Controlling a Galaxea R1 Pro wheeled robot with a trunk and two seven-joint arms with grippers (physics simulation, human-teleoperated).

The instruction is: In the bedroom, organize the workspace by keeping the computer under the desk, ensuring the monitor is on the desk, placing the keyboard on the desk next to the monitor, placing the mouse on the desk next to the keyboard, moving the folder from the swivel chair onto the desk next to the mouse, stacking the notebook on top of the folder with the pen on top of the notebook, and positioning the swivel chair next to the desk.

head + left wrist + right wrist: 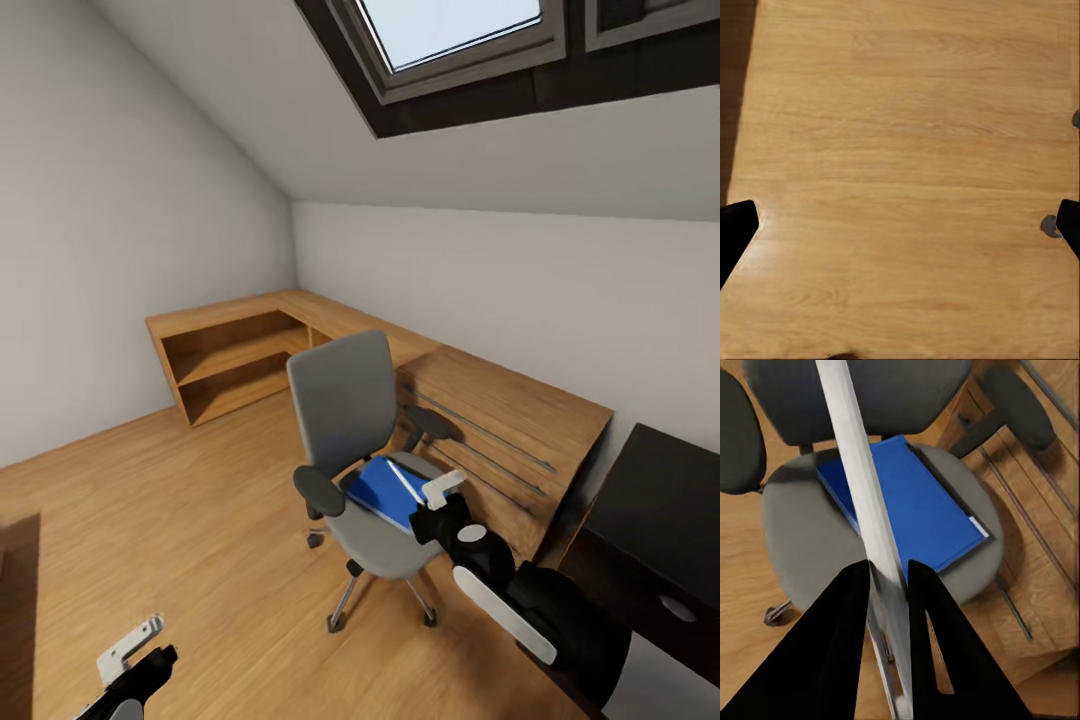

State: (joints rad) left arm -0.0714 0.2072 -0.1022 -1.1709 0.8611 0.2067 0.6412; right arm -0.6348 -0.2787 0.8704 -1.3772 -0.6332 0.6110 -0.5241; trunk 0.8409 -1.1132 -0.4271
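Between right gripper (886,585) fingers, pen (862,502).

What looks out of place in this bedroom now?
The blue folder lies on the swivel chair seat, not on the desk. The right pincer above it already clamps a thin grey pen.

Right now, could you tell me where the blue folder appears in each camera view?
Head view: folder lies on the swivel chair, right of centre.
Right wrist view: folder at centre, partly behind the gripped pen.
Left wrist view: wooden floor.
Shared landmark, head and right wrist: the chair's grey seat.
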